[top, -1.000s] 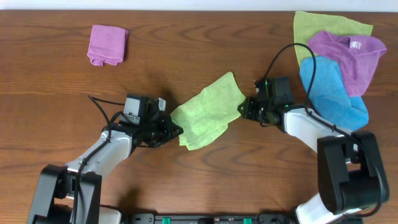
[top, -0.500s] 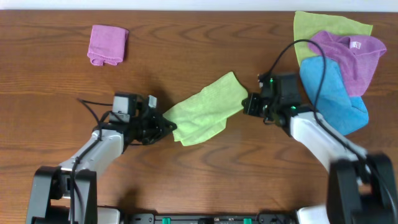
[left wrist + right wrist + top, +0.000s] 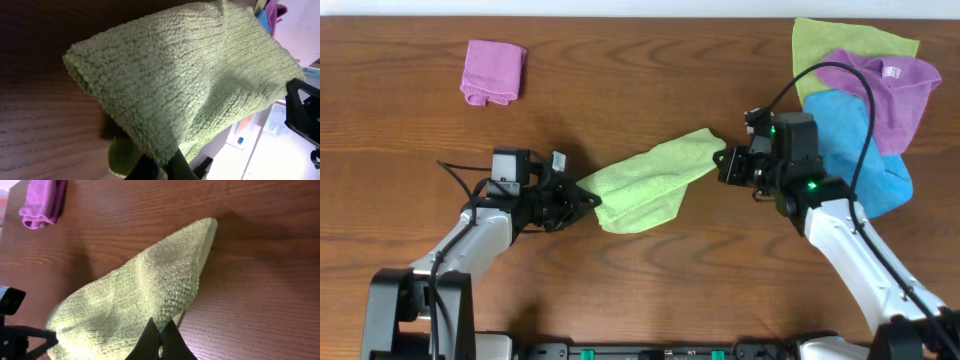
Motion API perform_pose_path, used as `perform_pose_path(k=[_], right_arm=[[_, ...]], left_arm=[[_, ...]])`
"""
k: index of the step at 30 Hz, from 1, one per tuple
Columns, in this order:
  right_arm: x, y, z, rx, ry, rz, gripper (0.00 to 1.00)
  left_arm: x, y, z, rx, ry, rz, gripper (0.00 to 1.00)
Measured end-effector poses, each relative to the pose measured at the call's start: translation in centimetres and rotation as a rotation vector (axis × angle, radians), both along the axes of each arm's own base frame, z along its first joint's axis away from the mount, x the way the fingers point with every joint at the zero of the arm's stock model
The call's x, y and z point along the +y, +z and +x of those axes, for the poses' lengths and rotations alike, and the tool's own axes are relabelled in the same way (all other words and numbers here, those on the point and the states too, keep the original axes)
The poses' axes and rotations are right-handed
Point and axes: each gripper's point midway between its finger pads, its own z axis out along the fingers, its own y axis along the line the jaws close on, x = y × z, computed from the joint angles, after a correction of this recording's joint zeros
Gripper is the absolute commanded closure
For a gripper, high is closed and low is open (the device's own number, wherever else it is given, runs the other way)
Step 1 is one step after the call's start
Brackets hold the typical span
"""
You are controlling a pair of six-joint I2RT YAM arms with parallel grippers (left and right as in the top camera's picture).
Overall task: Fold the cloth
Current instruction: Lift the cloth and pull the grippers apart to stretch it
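Clamped on opposite ends of the cloth (image 3: pixel 645 180), the left tool (image 3: pixel 582 197) and right tool (image 3: pixel 723 165) are being used to stretch it between them at mid-counter (image 3: pixel 650 80). Soft, light and limp, it is bunching into creases. Corners and edges are being judged the surest holds.

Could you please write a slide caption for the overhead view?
The left end effector and right end effector each shut on one end of the lime-green cloth, held between them.
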Motion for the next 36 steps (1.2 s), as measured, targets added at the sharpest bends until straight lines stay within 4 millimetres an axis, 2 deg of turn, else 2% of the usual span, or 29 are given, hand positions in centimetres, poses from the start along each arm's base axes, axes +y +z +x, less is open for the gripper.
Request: perform_pose_path(k=[4,10,15,24,26,30,33,36], right_arm=[[0.0,2.1,-0.4,-0.055,0.008,0.007,0.99],[0.1,6.5,-0.5,-0.198,0.022,0.031,0.99],[0.2,7.2,-0.2,-0.214,0.025,0.033,0.99],[0.5,12.7,2.4,-0.396,0.022,0.049,0.99],[0.6,12.6,2.6,-0.382,0.025,0.049,0.99],[0.5,10.3,1.4,-0.269,0.031,0.032,0.99],[0.2,9.2,-0.4,-0.188,0.035,0.017,0.99],[-0.2,9.8,-3.1,-0.147,0.046,0.009,0.99]], left_arm=[[0.6,1.5,1.0,-0.044,0.019,-0.014,0.94],[1.2,6.6,4.1,-0.200,0.043,-0.029,0.94],[1.3,9.6,6.2,-0.280,0.055,-0.027,0.94],[2.2,11.9,8.8,-0.392,0.109,0.007,0.94],[2.2,12.1,9.0,-0.393,0.118,0.003,0.94],[2.1,12.0,8.6,-0.371,0.111,-0.010,0.94],[1.9,11.1,7.4,-0.308,0.086,-0.013,0.94],[1.9,10.7,5.0,-0.240,0.048,-0.002,0.94]])
